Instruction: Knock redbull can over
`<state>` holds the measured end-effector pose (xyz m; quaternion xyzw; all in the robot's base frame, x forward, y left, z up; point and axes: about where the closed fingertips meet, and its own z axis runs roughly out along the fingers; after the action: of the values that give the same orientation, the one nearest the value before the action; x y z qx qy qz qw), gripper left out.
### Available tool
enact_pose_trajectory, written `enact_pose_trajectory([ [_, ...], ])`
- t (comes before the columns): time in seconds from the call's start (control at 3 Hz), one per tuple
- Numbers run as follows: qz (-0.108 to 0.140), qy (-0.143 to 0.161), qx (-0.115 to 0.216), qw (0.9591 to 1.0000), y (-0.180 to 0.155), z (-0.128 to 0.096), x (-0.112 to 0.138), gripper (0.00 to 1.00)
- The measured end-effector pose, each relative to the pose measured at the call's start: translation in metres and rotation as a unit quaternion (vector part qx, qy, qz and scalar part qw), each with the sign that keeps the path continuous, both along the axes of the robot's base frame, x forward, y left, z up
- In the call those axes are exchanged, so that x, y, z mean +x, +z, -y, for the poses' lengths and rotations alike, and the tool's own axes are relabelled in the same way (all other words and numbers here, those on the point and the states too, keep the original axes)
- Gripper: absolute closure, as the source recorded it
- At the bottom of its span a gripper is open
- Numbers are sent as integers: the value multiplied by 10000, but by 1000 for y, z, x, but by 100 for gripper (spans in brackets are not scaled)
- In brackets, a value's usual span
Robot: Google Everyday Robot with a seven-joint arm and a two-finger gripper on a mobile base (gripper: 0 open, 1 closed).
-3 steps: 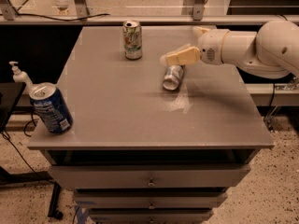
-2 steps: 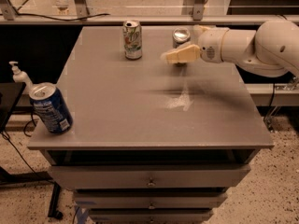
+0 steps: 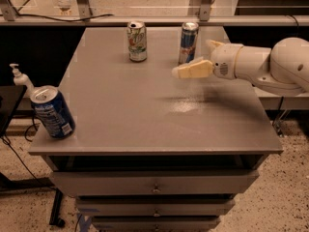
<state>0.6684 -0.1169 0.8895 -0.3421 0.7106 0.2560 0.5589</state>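
Observation:
The redbull can (image 3: 189,38) is slim, silver and blue, and stands upright near the back edge of the grey table (image 3: 145,110), right of centre. My gripper (image 3: 192,58) reaches in from the right on a white arm (image 3: 270,66) and is open. One pale finger (image 3: 193,70) lies just in front of the can's base. The other finger (image 3: 214,45) is to the can's right. I cannot tell whether a finger touches the can.
A white-and-green can (image 3: 137,41) stands upright left of the redbull can. A wider dark-blue can (image 3: 52,112) stands tilted at the table's front left corner. A pump bottle (image 3: 20,79) is off the left edge. Drawers (image 3: 154,185) sit below the tabletop.
A second ago the redbull can lay on its side near the table's middle under the gripper. Now it stands upright farther back, and the gripper is beside it.

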Motion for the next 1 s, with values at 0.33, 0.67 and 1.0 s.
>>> enact_pose_trajectory([
  [0.33, -2, -5, -1, 10000, -1, 1, -1, 0],
  [0.67, 36, -104, -78, 9999, 2, 16, -1, 0],
  [1.0, 125, -167, -155, 9997, 7, 29, 2, 0],
])
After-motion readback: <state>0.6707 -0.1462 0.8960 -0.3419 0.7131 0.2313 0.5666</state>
